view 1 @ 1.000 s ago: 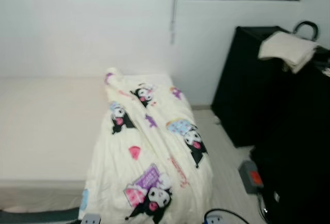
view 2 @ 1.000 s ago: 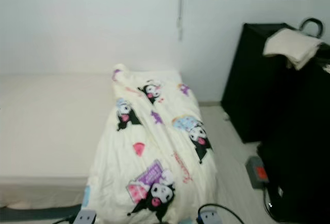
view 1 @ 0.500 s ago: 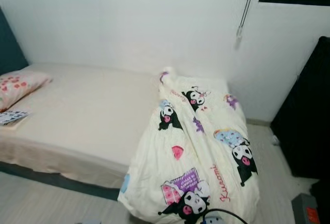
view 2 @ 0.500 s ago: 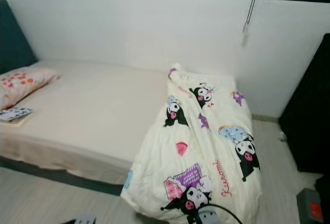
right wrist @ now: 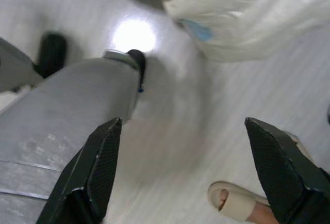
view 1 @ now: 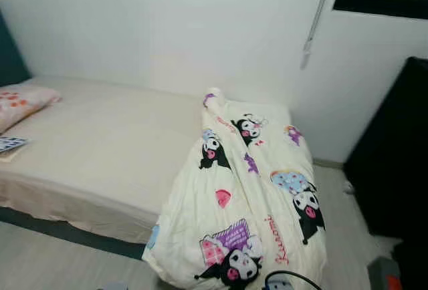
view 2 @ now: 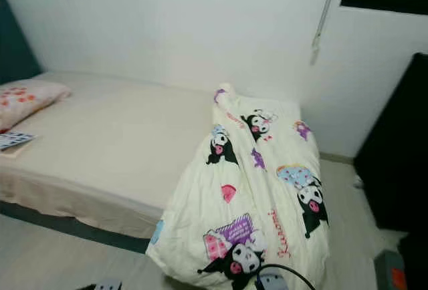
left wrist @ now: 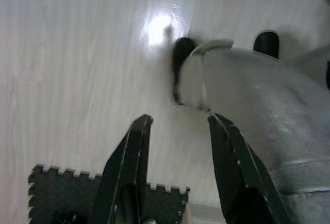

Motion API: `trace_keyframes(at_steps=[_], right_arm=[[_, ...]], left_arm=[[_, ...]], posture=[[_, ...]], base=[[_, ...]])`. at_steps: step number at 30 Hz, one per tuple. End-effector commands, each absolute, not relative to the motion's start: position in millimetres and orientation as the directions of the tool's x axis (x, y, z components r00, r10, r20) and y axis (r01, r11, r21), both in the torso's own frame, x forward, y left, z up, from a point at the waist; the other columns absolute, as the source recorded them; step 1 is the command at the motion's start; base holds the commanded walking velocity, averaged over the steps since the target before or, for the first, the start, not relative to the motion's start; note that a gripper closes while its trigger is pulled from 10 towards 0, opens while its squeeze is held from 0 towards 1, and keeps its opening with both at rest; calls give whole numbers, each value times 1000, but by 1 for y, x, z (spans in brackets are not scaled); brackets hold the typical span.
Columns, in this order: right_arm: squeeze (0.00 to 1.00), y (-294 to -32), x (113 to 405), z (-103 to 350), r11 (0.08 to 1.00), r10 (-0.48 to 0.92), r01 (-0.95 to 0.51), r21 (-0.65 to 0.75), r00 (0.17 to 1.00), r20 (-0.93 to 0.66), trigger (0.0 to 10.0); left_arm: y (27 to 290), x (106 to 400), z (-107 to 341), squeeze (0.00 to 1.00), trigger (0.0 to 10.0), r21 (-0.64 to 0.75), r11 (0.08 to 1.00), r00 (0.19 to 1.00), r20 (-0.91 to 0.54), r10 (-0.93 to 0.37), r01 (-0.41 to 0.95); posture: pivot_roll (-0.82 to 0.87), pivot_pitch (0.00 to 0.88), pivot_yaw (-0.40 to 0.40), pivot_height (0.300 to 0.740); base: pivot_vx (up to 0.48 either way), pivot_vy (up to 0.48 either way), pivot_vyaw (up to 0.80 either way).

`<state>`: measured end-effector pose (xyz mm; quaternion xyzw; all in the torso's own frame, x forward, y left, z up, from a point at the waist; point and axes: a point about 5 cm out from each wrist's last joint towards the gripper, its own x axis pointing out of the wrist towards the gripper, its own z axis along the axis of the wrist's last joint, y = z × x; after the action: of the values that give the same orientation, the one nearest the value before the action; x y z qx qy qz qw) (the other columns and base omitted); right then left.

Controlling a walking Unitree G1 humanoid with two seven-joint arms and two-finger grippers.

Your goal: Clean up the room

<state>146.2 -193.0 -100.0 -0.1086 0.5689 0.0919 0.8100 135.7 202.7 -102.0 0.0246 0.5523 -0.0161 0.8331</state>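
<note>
PROGRESS: tidying barely starting | cream cartoon-print quilt lying bunched at 5 o'clock on the beige mattress, spilling toward the pale floor | left gripper and right gripper hanging idle, both spread, pinching nothing | HIDDEN: sandalled foot getting cut off; dark cabinet at 3 o'clock only partly showing

Rumpled cartoon-print blanket overhanging bed

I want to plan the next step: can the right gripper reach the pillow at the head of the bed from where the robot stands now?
Probably not. The right gripper hangs open above the floor, near the quilt, while the pillow lies at the bed's far left end, beyond the bare mattress.
</note>
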Motion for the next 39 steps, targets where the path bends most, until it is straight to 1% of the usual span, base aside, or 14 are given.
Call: trace_keyframes(at_steps=[1, 14, 21, 25, 30, 39], right_arm=[[0, -191, 136, -104, 960, 26, -274, -59, 296, -955, 10000], [0, -189, 137, -104, 960, 33, -275, -54, 301, -953, 10000], [0, -188, 139, -103, 958, 40, -282, -48, 299, -953, 10000], [0, -187, 137, -104, 960, 55, -278, -28, 287, -956, 10000], [0, -184, 134, -105, 955, 78, -296, -8, 274, -958, 10000], [0, -187, 133, -105, 955, 69, -296, -14, 270, -960, 10000]], left_arm=[[201, 136, -102, 0, 10000, 20, 997, 380, -925, -8, 70], [201, 138, -102, 0, 10000, 22, 996, 382, -924, -12, 84], [201, 138, -101, 0, 10000, 21, 996, 382, -924, -14, 89], [200, 138, -102, 0, 10000, 20, 996, 380, -925, -16, 91], [197, 138, -102, 0, 10000, 15, 995, 378, -925, -22, 96], [193, 137, -103, 0, 10000, 10, 993, 371, -928, -35, 118]], posture=[[-85, 0, -51, 740], [-88, 0, -48, 740], [-88, 0, -48, 740], [-100, 0, -41, 740], [-114, 0, -38, 740], [-141, 0, -21, 740]], base=[[0, -424, 0], [0, -422, 0], [0, -421, 782], [0, -423, 0], [0, -422, 798], [0, -422, 788]])
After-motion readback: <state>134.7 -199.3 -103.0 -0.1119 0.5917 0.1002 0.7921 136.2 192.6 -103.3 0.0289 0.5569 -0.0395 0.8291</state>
